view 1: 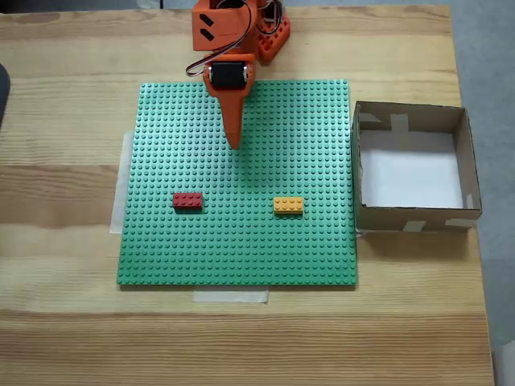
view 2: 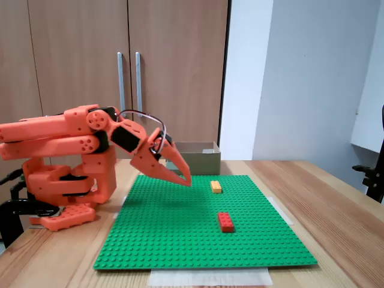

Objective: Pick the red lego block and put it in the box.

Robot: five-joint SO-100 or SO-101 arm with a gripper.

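The red lego block lies flat on the green baseplate, left of centre in the top-down fixed view. The box, brown cardboard with a white floor, stands just off the plate's right edge in that view, with nothing in it. My orange gripper hangs above the plate's far half, tips pointing down toward the plate, jaws together and holding nothing. It is well short of the red block.
A yellow-orange brick lies on the plate between the red block and the box. The arm's orange base sits at the table's far edge. Pale tape strips hold the plate to the wooden table.
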